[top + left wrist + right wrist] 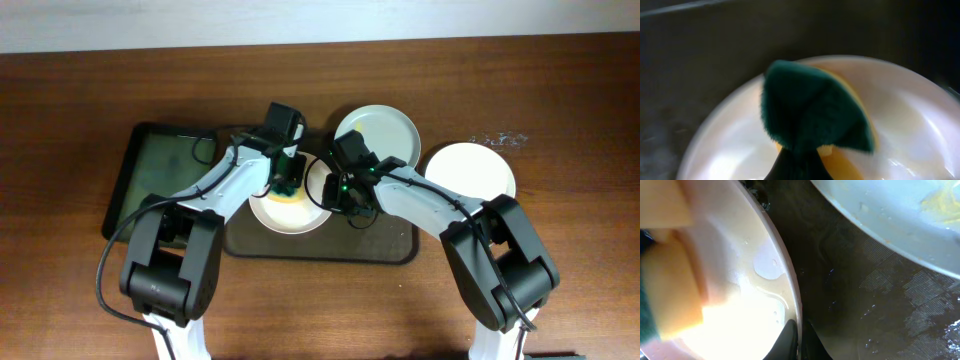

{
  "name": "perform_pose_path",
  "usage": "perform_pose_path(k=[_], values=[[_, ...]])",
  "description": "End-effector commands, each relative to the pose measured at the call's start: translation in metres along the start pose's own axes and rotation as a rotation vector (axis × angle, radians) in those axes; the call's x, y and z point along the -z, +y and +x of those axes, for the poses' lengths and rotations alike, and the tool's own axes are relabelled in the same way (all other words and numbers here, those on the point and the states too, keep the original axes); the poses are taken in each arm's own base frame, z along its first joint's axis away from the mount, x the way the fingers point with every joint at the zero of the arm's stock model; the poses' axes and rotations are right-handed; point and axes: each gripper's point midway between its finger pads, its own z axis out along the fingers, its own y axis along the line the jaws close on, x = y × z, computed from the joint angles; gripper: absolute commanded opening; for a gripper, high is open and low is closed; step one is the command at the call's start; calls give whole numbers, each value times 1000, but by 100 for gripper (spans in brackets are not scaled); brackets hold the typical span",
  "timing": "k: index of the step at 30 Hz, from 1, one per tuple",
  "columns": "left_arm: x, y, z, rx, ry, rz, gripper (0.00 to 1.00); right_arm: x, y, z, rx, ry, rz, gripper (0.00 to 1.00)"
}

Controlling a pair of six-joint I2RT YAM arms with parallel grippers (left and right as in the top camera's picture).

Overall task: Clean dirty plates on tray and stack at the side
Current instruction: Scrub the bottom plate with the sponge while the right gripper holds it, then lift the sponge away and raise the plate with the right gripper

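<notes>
- First plate (295,220): white, wet-filmed, lying on the brown tray (390,242), left of its middle.
- Sponge (815,110): green over yellow, pressed on the first plate's inner face.
- Left gripper (284,186): jaws clenched on the sponge, held from above.
- Right gripper (800,336): jaws clamped on the first plate's rim, one finger on each side.
- Second plate (377,135): faintly green, marked with a yellowish smear, set at the brown tray's far edge, just beside the first.
- Third plate (470,172): white, laid on the table (80,80), off the brown tray, just to its right.
- Green-black tray (160,170): placed just left of the brown tray.
</notes>
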Motion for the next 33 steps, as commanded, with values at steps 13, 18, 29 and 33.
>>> perform_pose_path(k=[13,18,29,33], values=[[71,55,-36,197,86,-114,0,34,10,13,197,23,19,4],[70,77,-35,243,88,-123,0,100,3,11,314,-211,256,4],[70,77,-35,242,88,-123,0,211,10,-9,478,-802,686,4],[70,77,-35,242,88,-123,0,240,15,-12,522,-947,813,4]])
